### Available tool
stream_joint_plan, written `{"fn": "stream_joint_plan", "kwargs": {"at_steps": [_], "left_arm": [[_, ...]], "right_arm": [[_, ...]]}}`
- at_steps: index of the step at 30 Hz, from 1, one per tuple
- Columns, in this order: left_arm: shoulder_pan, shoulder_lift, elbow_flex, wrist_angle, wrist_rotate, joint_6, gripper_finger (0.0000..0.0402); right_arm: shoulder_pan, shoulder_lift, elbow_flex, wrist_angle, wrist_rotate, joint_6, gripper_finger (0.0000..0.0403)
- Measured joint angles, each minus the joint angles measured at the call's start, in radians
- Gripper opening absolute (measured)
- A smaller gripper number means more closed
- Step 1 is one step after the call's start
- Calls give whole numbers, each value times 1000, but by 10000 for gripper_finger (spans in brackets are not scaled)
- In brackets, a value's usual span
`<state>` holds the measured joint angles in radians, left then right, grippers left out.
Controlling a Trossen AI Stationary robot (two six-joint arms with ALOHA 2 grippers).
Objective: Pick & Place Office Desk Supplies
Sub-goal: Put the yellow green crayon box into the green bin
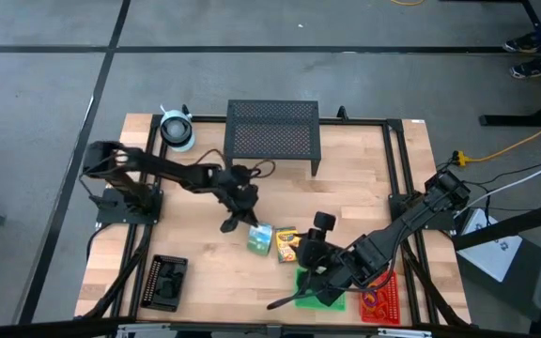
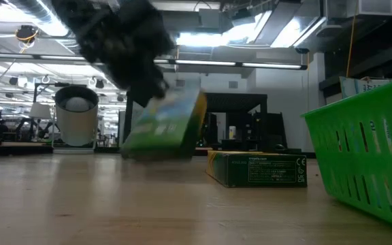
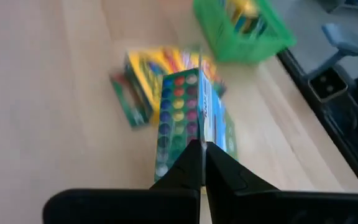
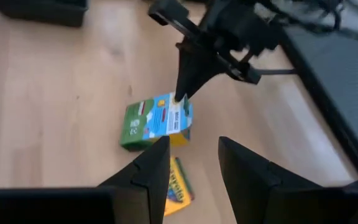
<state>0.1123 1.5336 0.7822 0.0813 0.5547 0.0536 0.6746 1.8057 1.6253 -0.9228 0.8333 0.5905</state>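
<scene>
At the table's left front corner we see a black tray [image 1: 166, 282], a shallow rectangular box with dark bits lying in it. Behind it, at the far left corner, stands the round whitish roll [image 1: 177, 130], smooth and cylindrical. The left gripper [image 1: 242, 218] reaches toward the middle of the pale wooden tabletop [image 1: 205, 258]. Its two dark wedge-shaped fingers are pressed together, and their tips meet on the top edge of a green-white card box [image 3: 188, 124]. That box is glossy printed cardboard, with rows of coloured dots on one face and a blue-white label on another. In the low view it hangs tilted just above the table, under the fingertips. The fingers pinch it by its top edge. Behind the centre sits the large black mesh stand [image 1: 272, 130], its perforated top flat and rectangular. Just beside the card box, to the right, the yellow-green crayon box [image 1: 286, 244] lies flat on the wood. Further right the green tray [image 2: 369, 160] shows slotted plastic walls. The right gripper [image 4: 191, 163] hangs over the crayon box with its blunt dark fingers spread and nothing between them. At the right front, the red tray [image 1: 385, 299] sits touching the table's metal rail.
</scene>
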Motion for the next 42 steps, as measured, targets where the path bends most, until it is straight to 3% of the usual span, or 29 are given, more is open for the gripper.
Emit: {"fn": "stream_joint_plan", "kwargs": {"at_steps": [5, 14, 21, 28, 32, 42], "left_arm": [[-40, -162, 0, -11, -132, 89, 2], [-196, -368, 1, 19, -488, 240, 2], [-295, -410, 2, 48, -723, 340, 2], [-321, -410, 2, 53, -784, 373, 2], [-322, -411, 2, 53, -850, 404, 2], [-343, -415, 2, 70, -818, 416, 2]], "right_arm": [[-2, 0, 0, 4, 116, 58, 137], [-55, 9, -1, 85, 151, 128, 141], [-109, 17, -1, 139, 184, 78, 207], [-116, 26, -1, 157, 170, 62, 248], [-116, 27, 0, 197, 148, 39, 246], [-146, 26, -29, 224, 177, 26, 230]]}}
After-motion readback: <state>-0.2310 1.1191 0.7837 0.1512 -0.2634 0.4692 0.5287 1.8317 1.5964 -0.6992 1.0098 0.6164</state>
